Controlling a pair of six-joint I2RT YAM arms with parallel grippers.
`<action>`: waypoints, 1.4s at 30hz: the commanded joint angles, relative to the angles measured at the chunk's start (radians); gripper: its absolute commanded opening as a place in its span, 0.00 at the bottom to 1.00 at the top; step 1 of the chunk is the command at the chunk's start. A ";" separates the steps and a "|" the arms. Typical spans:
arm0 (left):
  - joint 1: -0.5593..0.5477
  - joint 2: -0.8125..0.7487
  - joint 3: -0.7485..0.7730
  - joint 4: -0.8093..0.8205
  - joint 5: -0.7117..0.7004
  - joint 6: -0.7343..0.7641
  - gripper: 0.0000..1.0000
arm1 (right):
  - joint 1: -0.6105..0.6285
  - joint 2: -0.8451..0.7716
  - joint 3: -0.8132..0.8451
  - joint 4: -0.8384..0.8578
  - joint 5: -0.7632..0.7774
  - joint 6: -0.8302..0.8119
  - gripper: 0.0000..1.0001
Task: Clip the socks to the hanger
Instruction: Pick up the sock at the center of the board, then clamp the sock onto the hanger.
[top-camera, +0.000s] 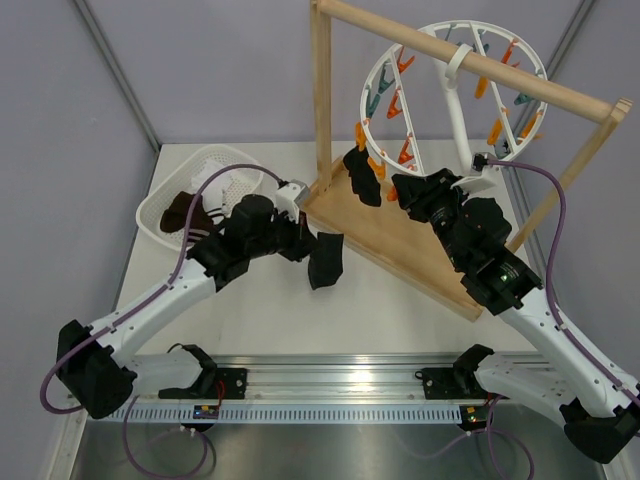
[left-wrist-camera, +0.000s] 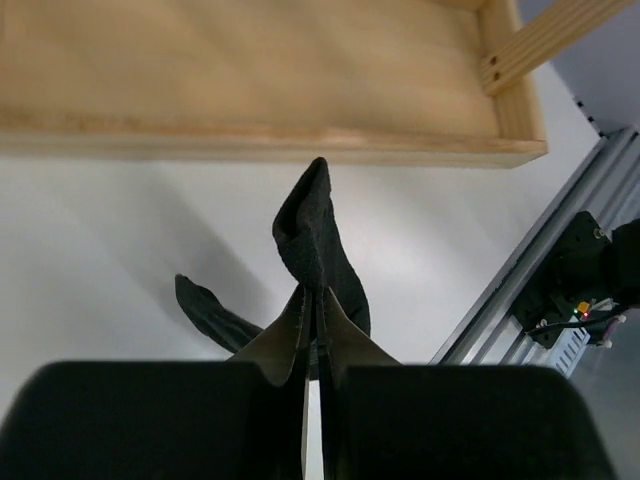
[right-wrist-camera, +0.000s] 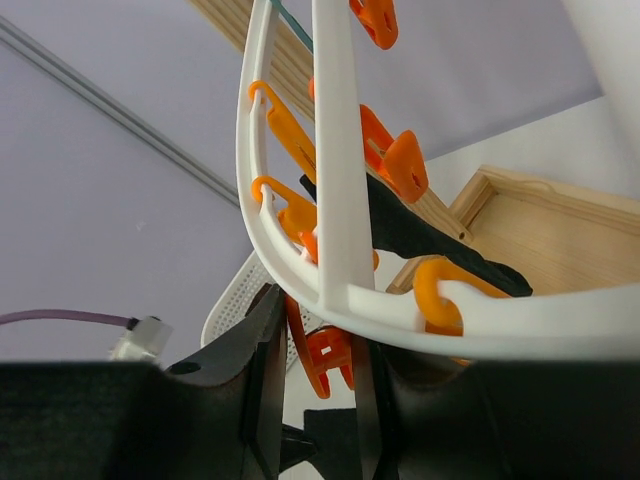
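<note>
Wooden stand between left claw and hanger

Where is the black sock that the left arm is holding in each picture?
Top view: the black sock hangs from the left gripper, mid-picture, left of the wooden stand's base.
Left wrist: the sock is dead centre; the base runs along the top.
Right wrist: not in it; the base shows at the right.
Shared landmark: that base.

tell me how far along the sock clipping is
Done: one black sock hangs clipped to the hanger. In hand: the left gripper is shut on a second sock, while the right gripper pinches an orange clip on the rim. Left: clipping that sock, plus dark socks in the basket.
</note>
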 joint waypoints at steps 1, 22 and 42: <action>-0.023 0.018 0.144 0.009 0.107 0.229 0.01 | 0.006 0.006 0.010 -0.033 -0.060 -0.043 0.00; -0.189 0.280 0.640 -0.192 0.189 0.648 0.01 | 0.006 0.052 0.115 -0.059 -0.269 -0.166 0.00; -0.194 0.306 0.718 -0.159 0.204 0.697 0.01 | 0.006 0.056 0.104 -0.071 -0.284 -0.185 0.00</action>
